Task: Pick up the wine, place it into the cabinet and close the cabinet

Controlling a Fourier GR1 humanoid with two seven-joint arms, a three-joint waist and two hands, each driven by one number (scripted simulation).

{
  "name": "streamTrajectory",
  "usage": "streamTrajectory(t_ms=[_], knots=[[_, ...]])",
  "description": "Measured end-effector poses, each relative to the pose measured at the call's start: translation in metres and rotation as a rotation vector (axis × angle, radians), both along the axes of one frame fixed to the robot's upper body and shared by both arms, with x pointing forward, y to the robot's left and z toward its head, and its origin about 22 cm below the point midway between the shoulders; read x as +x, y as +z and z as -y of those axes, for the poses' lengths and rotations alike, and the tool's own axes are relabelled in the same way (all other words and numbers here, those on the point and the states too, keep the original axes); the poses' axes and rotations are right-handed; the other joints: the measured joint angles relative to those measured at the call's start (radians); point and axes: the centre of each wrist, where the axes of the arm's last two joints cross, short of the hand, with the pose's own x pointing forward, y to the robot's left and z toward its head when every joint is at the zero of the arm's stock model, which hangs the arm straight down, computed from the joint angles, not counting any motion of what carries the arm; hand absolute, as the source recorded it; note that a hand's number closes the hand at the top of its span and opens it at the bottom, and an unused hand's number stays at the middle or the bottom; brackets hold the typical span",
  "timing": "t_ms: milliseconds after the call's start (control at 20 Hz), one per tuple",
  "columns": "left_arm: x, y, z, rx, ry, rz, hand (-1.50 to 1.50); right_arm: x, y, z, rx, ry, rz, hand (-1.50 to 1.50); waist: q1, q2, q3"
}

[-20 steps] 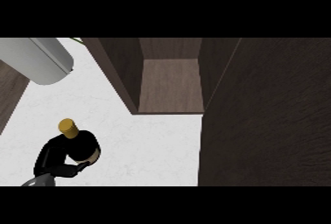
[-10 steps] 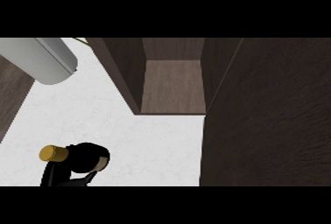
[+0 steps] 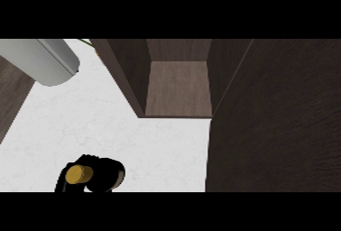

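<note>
Wine held low at the view's bottom left, cabinet open above

Wine [image 3: 78, 174] shows you its gold cap, seen end-on, and some of its dark body near the lower left of the head view. Black fingers wrap the bottle's dark body just to the right of that cap, so the hand [image 3: 106, 175] is curled round the wine and hides most of it. You cannot tell from this view which of the two hands it is, since only the dark fingers show at the lower edge.

Above and to the right of the hand, the white surface [image 3: 100, 122] lies bare up to the cabinet [image 3: 178, 85], which stands open with its brown floor panel facing you. The cabinet's left wall runs down to a front edge well apart from the wine. A broad dark panel [image 3: 279, 122], which may be the cabinet's door, fills the right side from top to bottom, and its left edge bounds the open room beside the hand. A grey rounded object [image 3: 47, 61] sits at the upper left, with a dark strip [image 3: 13, 97] along the surface's left border.
</note>
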Motion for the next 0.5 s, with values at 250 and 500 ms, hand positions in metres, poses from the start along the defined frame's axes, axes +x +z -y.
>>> streamTrajectory(t_ms=[250, 500], knots=[[-0.004, 0.024, 0.029, -0.051, -0.058, 0.042, 1.5, -0.004, -0.005, -0.001, 0.005, 0.002, 0.003, -1.5, -0.001, 0.001, -0.003], [-0.005, 0.068, 0.049, -0.088, -0.091, 0.094, 1.5, -0.005, -0.005, 0.005, 0.007, 0.006, 0.003, -1.5, -0.002, 0.002, -0.004]])
